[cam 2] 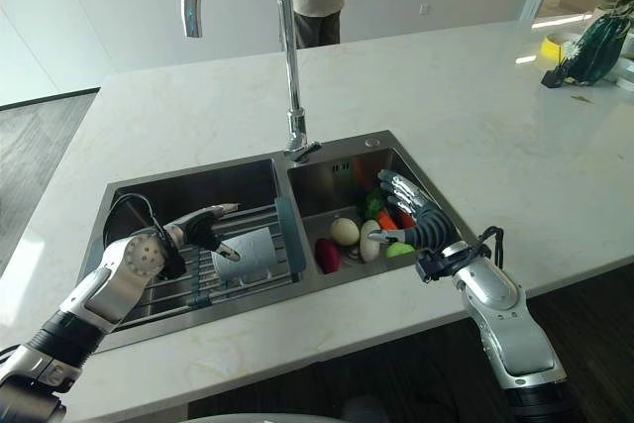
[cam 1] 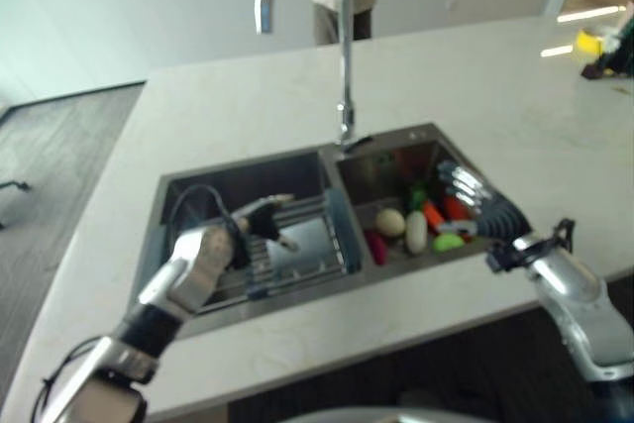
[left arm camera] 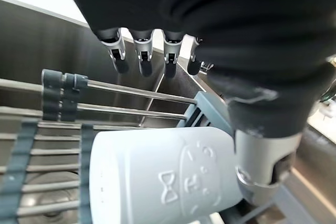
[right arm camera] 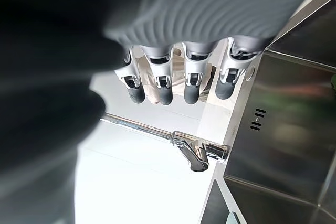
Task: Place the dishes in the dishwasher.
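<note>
White ceramic mug (cam 2: 250,253) lies on its side on the grey slatted rack (cam 2: 203,279) in the steel sink's (cam 2: 129,195) left basin. Left hand (cam 2: 198,226) hovers over it, fingers relaxed, holding nothing. Right hand (cam 2: 411,215) open over the right basin. Risk: mug rolls when grasped.

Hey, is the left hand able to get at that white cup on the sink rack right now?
Probably yes. The left hand hovers open right over the cup, which lies on its side on the rack, with nothing between them.
</note>
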Controlling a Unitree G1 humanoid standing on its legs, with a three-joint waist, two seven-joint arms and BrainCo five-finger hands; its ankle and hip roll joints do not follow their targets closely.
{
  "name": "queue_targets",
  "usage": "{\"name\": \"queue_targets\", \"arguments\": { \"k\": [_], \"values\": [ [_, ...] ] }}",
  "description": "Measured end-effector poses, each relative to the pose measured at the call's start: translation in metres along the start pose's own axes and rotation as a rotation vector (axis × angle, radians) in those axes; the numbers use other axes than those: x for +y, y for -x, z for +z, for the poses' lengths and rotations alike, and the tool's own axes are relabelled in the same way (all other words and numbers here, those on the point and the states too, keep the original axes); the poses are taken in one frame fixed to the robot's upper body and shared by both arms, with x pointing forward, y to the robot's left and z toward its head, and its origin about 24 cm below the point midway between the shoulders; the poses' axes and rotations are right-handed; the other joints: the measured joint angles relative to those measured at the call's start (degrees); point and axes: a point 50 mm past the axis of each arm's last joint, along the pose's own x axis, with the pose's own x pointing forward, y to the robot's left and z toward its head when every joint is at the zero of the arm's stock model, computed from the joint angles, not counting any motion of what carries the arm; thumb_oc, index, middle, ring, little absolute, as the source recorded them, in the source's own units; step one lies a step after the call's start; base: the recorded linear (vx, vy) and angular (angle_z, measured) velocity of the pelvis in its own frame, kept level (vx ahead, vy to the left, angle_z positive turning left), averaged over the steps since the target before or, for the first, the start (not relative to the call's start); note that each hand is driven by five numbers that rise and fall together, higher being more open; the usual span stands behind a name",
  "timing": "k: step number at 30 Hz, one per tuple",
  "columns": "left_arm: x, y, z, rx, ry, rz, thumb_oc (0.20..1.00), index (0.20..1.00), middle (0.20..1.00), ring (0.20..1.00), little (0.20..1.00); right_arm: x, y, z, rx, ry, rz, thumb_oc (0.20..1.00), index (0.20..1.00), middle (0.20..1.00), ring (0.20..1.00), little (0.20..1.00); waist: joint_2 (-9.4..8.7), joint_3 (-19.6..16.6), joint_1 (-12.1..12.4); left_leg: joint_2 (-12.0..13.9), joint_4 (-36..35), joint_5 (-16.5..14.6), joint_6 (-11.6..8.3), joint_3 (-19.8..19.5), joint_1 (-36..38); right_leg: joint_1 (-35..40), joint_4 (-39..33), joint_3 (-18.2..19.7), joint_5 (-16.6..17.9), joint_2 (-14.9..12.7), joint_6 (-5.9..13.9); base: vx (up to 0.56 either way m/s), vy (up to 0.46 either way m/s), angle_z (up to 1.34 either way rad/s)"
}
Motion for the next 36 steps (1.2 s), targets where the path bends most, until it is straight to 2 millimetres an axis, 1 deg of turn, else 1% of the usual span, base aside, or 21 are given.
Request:
{"name": "queue_targets", "arguments": {
  "k": [3, 5, 11, 16, 21, 24, 29, 36],
  "values": [
    [-0.004, -0.001, 0.002, -0.007, -0.002, -0.015, 1.0, 1.0, 1.0, 1.0, 1.0, 0.0, 0.0, 0.0, 0.0, 0.0, 0.0, 1.0, 1.0, 1.0, 1.0, 1.0, -0.01, 0.0, 0.0, 0.0, 0.0, 0.0, 0.0, 0.0, 0.0, 0.0, 0.0, 0.0, 0.0, 0.2, 0.0, 0.0, 0.0, 0.0],
    [-0.011, -0.003, 0.005, -0.015, -0.01, -0.044, 1.0, 1.0, 1.0, 1.0, 1.0, 0.0, 0.0, 0.0, 0.0, 0.0, 0.001, 1.0, 1.0, 1.0, 1.0, 1.0, -0.01, 0.0, 0.0, 0.0, -0.2, 0.0, 0.0, 0.2, 0.2, 0.0, -0.1, 0.1, 0.0, 0.2, 0.0, 0.0, -0.002, -0.03],
    [-0.013, -0.005, 0.005, -0.014, 0.001, -0.048, 1.0, 1.0, 1.0, 1.0, 1.0, 0.0, 0.0, 0.0, 0.0, -0.001, 0.002, 1.0, 1.0, 1.0, 1.0, 1.0, 0.04, 0.0, -0.2, 0.2, -0.8, 0.0, -0.04, 0.8, 0.8, 0.1, -0.3, 0.2, 0.0, 0.5, -0.06, 0.0, -0.003, -0.03],
    [-0.019, -0.007, -0.001, 0.019, 0.014, -0.072, 1.0, 1.0, 1.0, 1.0, 1.0, 0.001, 0.0, 0.0, 0.0, -0.001, 0.015, 1.0, 1.0, 1.0, 1.0, 1.0, 0.05, 0.0, -0.6, 0.3, -1.1, 0.0, -0.05, 1.1, 1.6, 0.7, -0.5, 0.2, 0.0, 0.6, -0.07, 0.0, -0.007, -0.01],
    [-0.03, -0.012, 0.0, 0.025, 0.028, -0.106, 1.0, 1.0, 1.0, 1.0, 1.0, 0.002, 0.0, 0.0, -0.002, -0.008, 0.02, 1.0, 1.0, 1.0, 1.0, 1.0, 0.11, 0.0, -0.7, 0.3, -1.1, 0.0, -0.06, 1.1, 1.7, 0.7, -0.7, 0.2, 0.1, 0.6, -0.19, 0.0, 0.0, 0.0],
    [-0.031, -0.012, -0.003, 0.042, 0.036, -0.109, 1.0, 1.0, 1.0, 1.0, 1.0, 0.003, -0.001, -0.001, -0.005, -0.016, 0.018, 1.0, 1.0, 1.0, 1.0, 1.0, 0.14, -0.1, -0.7, 0.4, -1.1, 0.0, -0.06, 1.2, 1.7, 0.7, -0.7, 0.2, 0.1, 0.7, -0.21, 0.0, 0.0, 0.0],
    [-0.037, -0.015, -0.014, 0.093, 0.055, -0.127, 1.0, 1.0, 1.0, 1.0, 1.0, 0.004, -0.001, -0.001, -0.006, -0.02, 0.02, 1.0, 1.0, 1.0, 1.0, 1.0, 0.16, -0.1, -0.8, 0.3, -1.1, 0.0, -0.06, 1.2, 1.7, 0.7, -0.7, 0.3, 0.2, 0.7, -0.27, 0.0, 0.0, 0.0],
    [-0.04, -0.016, -0.015, 0.103, 0.062, -0.118, 1.0, 1.0, 1.0, 1.0, 1.0, 0.005, -0.001, -0.001, -0.005, -0.02, 0.022, 1.0, 1.0, 1.0, 1.0, 1.0, 0.16, -0.1, -0.8, 0.3, -1.1, 0.0, -0.06, 1.2, 1.7, 0.8, -0.7, 0.3, 0.3, 0.7, -0.3, 0.0, 0.0, 0.0]
  ]
}}
